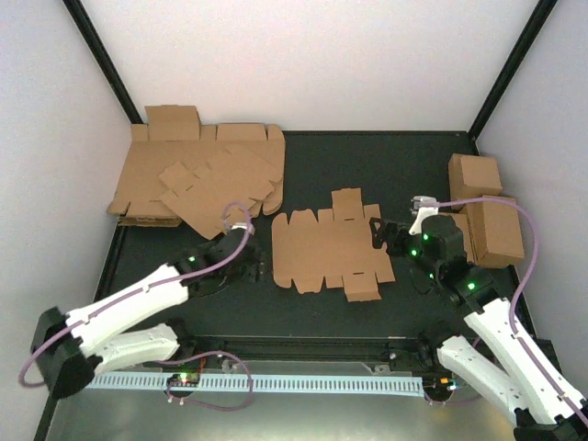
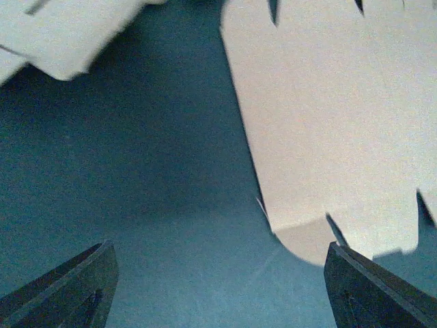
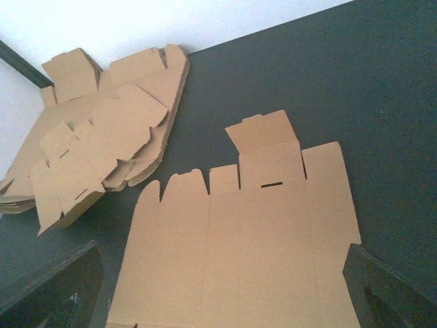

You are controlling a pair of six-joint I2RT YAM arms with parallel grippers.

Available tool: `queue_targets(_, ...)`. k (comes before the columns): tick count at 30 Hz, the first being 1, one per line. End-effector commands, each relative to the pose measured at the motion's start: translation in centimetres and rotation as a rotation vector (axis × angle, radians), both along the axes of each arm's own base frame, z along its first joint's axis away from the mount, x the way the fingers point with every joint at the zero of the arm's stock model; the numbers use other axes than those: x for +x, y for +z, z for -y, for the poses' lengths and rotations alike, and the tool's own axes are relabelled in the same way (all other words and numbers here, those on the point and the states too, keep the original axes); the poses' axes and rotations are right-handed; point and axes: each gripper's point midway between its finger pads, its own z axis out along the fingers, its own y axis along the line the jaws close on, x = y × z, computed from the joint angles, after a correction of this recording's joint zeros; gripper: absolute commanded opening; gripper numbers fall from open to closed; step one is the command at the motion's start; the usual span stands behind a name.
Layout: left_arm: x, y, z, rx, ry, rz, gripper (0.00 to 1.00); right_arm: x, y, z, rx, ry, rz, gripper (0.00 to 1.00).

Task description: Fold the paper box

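Observation:
The paper box (image 1: 331,248) lies flat and unfolded on the dark table, a brown die-cut blank with flaps and tabs. My left gripper (image 1: 251,265) hovers just left of its left edge, apart from it. In the left wrist view this gripper (image 2: 218,290) is open over bare table, and the paper box (image 2: 328,123) reaches in from the upper right, a rounded tab close to the right finger (image 2: 372,290). My right gripper (image 1: 379,235) sits at the blank's right edge. In the right wrist view it (image 3: 222,294) is open, with the paper box (image 3: 259,232) spread below.
A thick stack of brown blanks (image 1: 197,175) fills the back left corner, also in the right wrist view (image 3: 95,143). Three folded boxes (image 1: 487,216) stand at the right wall. A white slotted rail (image 1: 276,381) runs along the near edge.

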Motion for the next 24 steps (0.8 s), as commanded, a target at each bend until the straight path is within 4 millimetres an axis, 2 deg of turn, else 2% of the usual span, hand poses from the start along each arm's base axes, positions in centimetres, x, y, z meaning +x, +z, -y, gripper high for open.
queue_targets(1,2.4,1.8,-1.9,-0.209,0.167,0.125,0.84,0.3,1.3,-0.9,0.043,0.035,0.046,1.0)
queue_targets(4,3.9,2.5,-5.1,-0.283,0.291,0.204,0.81,0.5,1.3,-1.3,0.054,0.044,0.044,1.0)
queue_targets(9,6.2,2.3,-7.6,-0.459,0.38,0.234,0.76,0.7,1.7,-1.8,0.058,0.063,0.044,1.0)
queue_targets(13,7.1,1.5,-8.4,-0.535,0.396,0.187,0.73,0.8,2.1,-1.7,0.045,0.064,0.05,1.0)
queue_targets(16,7.0,0.9,-8.1,-0.543,0.386,0.155,0.72,0.8,2.2,-1.6,0.046,0.062,0.054,1.0)
queue_targets(19,6.9,-0.8,-8.2,-0.531,0.412,0.107,0.69,0.9,2.1,-1.8,0.055,0.062,0.054,1.0)
queue_targets(23,7.0,-2.7,-8.1,-0.527,0.442,0.043,0.59,1.1,1.9,-2.0,0.062,0.068,0.049,1.0)
queue_targets(24,7.1,-2.9,-7.9,-0.538,0.442,0.029,0.53,1.1,1.9,-2.1,0.061,0.072,0.048,1.0)
